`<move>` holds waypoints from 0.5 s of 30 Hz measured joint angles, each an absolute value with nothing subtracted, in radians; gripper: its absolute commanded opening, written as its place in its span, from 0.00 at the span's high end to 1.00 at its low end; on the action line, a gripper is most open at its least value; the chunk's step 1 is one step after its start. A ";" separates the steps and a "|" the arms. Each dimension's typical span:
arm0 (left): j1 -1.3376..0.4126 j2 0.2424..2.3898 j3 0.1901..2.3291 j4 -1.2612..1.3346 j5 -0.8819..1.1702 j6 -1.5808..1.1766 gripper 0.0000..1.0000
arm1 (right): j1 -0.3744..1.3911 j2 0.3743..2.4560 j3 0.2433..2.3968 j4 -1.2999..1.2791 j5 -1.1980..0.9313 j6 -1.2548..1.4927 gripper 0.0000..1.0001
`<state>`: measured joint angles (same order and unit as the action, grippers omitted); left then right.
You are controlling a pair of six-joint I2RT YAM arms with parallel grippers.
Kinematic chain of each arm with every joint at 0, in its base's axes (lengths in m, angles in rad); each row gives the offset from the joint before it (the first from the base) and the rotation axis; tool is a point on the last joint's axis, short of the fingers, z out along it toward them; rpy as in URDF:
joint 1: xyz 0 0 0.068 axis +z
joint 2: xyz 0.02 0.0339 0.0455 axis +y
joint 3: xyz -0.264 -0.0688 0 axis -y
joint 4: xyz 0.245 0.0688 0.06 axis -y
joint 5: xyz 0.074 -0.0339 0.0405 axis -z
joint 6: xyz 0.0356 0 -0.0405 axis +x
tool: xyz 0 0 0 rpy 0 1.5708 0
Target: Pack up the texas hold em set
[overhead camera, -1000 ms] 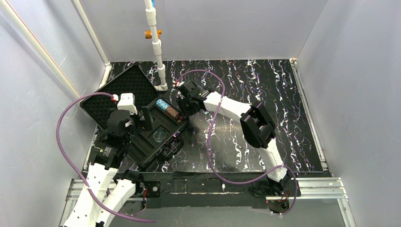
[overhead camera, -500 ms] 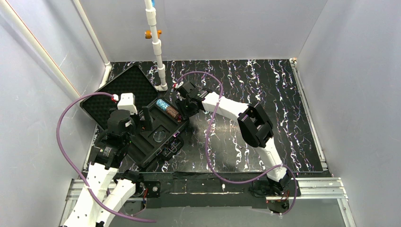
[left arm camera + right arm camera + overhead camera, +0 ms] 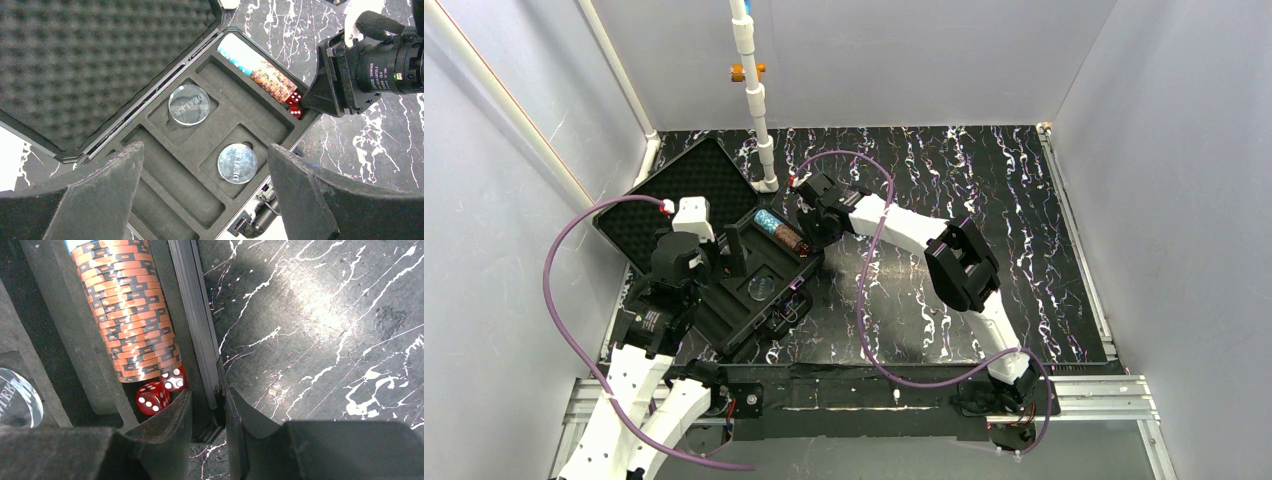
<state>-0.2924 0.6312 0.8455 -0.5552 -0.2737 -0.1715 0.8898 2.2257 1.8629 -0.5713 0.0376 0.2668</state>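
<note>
Texas hold em case (image 3: 210, 125) is lying open at the left of the worktop (image 3: 1024, 200), with its foam lid (image 3: 686, 190) spreading toward the upper left. Your right hand (image 3: 207, 400) is pinching the case's wall near the corner, one finger inside just beside the two red dice (image 3: 152, 397), the other outside. Brown chips (image 3: 132, 315) and blue-white chips (image 3: 239, 54) are sitting in the slot along that wall. Your left hand (image 3: 203, 147) is hovering spread wide above two clear discs (image 3: 188, 104).
</note>
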 measured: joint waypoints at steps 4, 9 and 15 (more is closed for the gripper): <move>-0.292 0.631 0.846 -0.555 -0.274 -0.171 0.07 | 0.891 2.226 1.863 -0.571 0.058 0.260 0.98; -0.292 0.631 0.846 -0.555 -0.274 -0.171 0.07 | 0.896 2.210 1.834 -0.548 0.078 0.258 0.99; -0.292 0.631 0.846 -0.555 -0.274 -0.171 0.07 | 0.897 2.130 1.693 -0.464 0.090 0.263 0.99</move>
